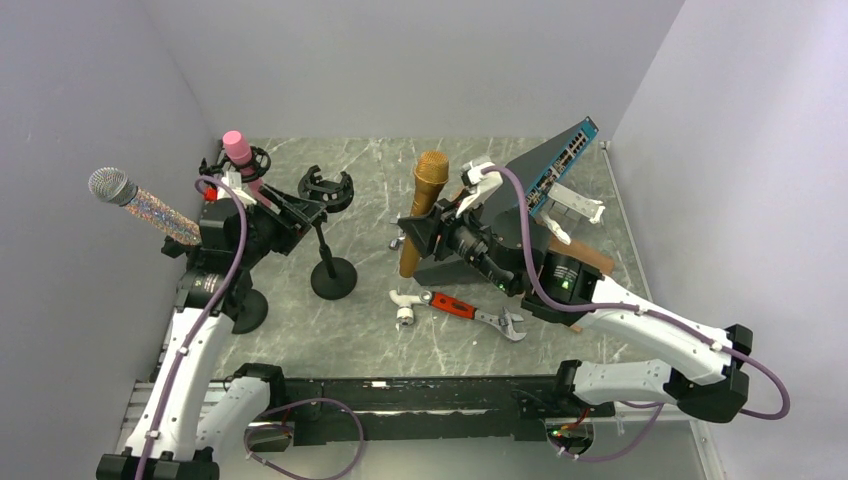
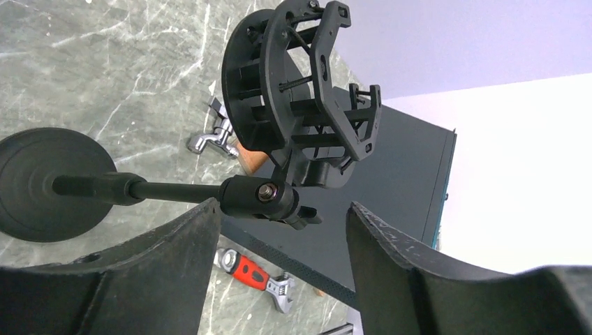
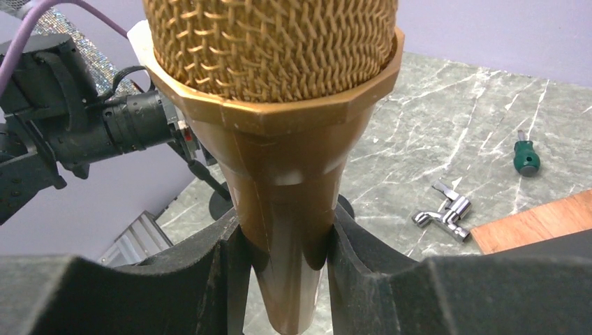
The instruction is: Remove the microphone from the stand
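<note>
- Only the top view takes in both arms: the right gripper (image 1: 418,235) grasps the gold microphone (image 1: 428,195) by its handle, well clear of the stand (image 1: 330,235) off to its left.
- Its own wrist camera adds the grip itself. Both fingers (image 3: 209,279) are clamped on the tapered body just below the mesh head, which fills the frame above them, and the handle's end shows down between the pads.
- Ahead of that gripper, this view shows a chrome tap (image 3: 443,209), a green screwdriver (image 3: 526,159) and the edge of a wooden board (image 3: 537,220).
- The left wrist view shows the left gripper (image 2: 283,216) released, jaws apart with nothing between them.
- The stand's pivot joint sits just ahead of its fingertips. The black shock mount (image 2: 300,91) is above that with no microphone in it, and the round base is off to the left.
- A red-handled wrench (image 2: 251,272) lies on the table beyond the gap.
</note>
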`<action>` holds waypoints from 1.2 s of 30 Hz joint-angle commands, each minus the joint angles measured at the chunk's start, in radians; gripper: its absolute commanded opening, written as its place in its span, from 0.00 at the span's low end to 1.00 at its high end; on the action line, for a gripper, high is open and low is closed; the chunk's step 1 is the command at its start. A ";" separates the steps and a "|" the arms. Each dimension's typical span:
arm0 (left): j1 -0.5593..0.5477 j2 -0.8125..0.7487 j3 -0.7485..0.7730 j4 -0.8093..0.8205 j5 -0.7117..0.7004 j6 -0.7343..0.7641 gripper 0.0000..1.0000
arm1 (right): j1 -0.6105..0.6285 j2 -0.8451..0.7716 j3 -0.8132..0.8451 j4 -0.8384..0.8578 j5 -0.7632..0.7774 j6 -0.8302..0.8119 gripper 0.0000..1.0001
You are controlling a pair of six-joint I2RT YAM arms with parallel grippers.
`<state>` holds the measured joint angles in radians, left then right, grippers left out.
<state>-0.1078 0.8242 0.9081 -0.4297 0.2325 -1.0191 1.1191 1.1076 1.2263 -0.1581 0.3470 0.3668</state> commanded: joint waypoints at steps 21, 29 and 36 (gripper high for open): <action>0.005 -0.020 -0.087 0.082 -0.032 -0.101 0.57 | 0.003 -0.009 -0.018 0.100 -0.018 0.011 0.00; 0.005 -0.024 -0.145 0.070 -0.022 -0.074 0.45 | 0.004 -0.020 -0.030 0.103 -0.009 0.009 0.00; 0.003 -0.039 -0.236 0.048 -0.092 0.018 0.34 | 0.004 -0.016 -0.043 0.111 -0.003 0.009 0.00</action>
<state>-0.1059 0.7685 0.7532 -0.2626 0.1932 -1.0992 1.1191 1.1126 1.1851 -0.1215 0.3317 0.3702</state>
